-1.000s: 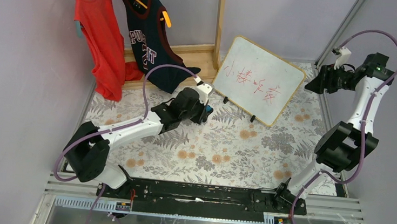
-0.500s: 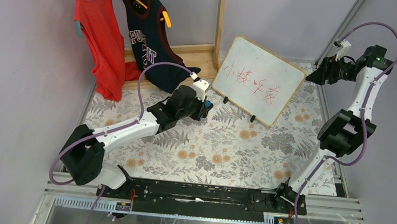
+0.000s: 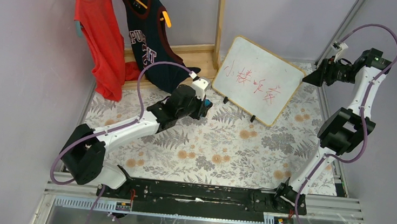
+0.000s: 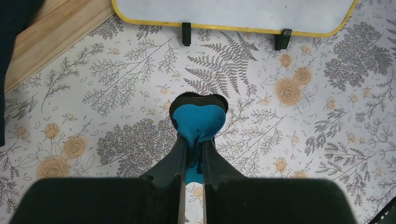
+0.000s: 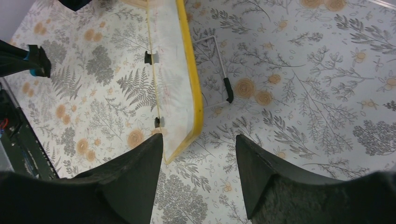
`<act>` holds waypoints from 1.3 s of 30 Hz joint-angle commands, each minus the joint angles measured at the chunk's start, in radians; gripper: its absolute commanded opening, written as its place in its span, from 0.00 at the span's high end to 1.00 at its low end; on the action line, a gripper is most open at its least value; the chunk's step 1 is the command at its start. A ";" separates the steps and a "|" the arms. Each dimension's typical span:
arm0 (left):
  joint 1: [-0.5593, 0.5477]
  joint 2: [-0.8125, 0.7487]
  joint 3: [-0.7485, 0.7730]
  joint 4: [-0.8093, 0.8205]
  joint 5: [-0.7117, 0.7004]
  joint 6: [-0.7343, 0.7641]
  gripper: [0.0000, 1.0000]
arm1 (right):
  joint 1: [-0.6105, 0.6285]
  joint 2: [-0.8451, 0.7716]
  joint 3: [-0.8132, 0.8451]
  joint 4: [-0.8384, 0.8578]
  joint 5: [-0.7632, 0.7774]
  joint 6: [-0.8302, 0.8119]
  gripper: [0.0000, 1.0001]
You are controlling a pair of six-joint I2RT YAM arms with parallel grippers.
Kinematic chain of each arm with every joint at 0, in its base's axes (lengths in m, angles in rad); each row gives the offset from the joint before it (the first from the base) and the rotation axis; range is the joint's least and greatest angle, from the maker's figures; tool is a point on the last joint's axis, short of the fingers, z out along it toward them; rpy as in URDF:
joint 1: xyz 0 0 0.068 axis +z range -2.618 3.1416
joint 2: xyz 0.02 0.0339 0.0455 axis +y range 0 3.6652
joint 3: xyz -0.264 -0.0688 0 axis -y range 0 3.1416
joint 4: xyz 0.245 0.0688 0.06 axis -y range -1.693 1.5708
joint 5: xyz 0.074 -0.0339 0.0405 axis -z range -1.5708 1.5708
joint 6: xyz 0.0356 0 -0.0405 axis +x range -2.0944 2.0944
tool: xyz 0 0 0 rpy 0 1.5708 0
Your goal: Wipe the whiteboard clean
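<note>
The whiteboard [image 3: 258, 79] stands tilted on small black feet at the back of the table, with red writing across it. My left gripper [image 3: 205, 109] is shut on the small blue eraser [image 4: 198, 122], low over the tablecloth, just left of and in front of the board's lower left corner. The board's bottom edge [image 4: 233, 13] shows at the top of the left wrist view. My right gripper [image 3: 311, 77] is open and empty, raised beside the board's right end. In the right wrist view the board [image 5: 175, 79] is seen edge-on, its near corner between my open right gripper's [image 5: 200, 144] jaws.
A red shirt [image 3: 103, 33] and a dark jersey [image 3: 149, 32] hang on a wooden rack [image 3: 219, 22] at the back left. The board's wire stand [image 5: 219, 70] sits behind it. A metal frame post [image 3: 338, 37] rises at the back right.
My right gripper has shifted sideways close to the board's right end. My left gripper, with the eraser, has shifted slightly up and left.
</note>
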 commanded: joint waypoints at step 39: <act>0.036 0.152 0.190 0.103 0.054 -0.018 1.00 | 0.084 0.043 -0.017 0.111 -0.134 0.103 0.47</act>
